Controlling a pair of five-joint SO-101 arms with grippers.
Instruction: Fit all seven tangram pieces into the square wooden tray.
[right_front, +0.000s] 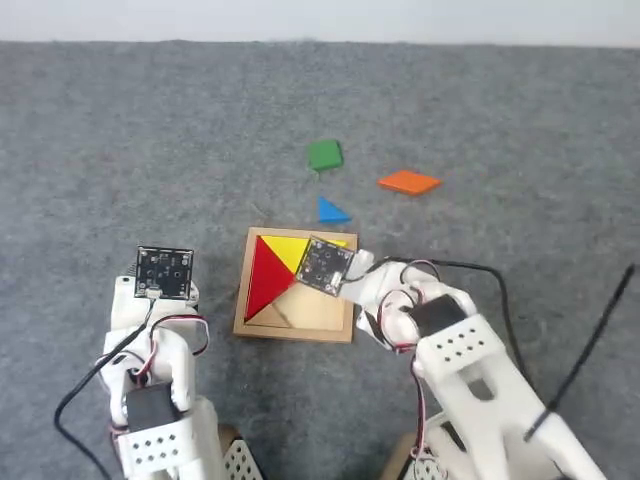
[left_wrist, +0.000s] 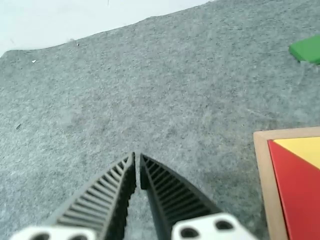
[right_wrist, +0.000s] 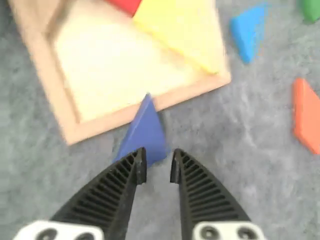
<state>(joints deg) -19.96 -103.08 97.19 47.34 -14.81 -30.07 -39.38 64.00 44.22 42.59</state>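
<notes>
A green square piece (right_front: 324, 154), an orange parallelogram (right_front: 408, 182) and a light-blue triangle (right_front: 331, 210) were scattered at twelve to two o'clock from the square wooden tray (right_front: 243, 290). The dark-blue triangle (right_wrist: 145, 130) was pointed lengthwise onto the tray's rim, before the slightly parted, empty right jaws.

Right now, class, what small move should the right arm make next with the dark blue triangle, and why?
Probably close the right gripper on the dark blue triangle. Its fingers stand slightly apart at the piece's near corner, and the piece lies on the grey mat with its tip across the rim of the tray, not yet inside.
</notes>
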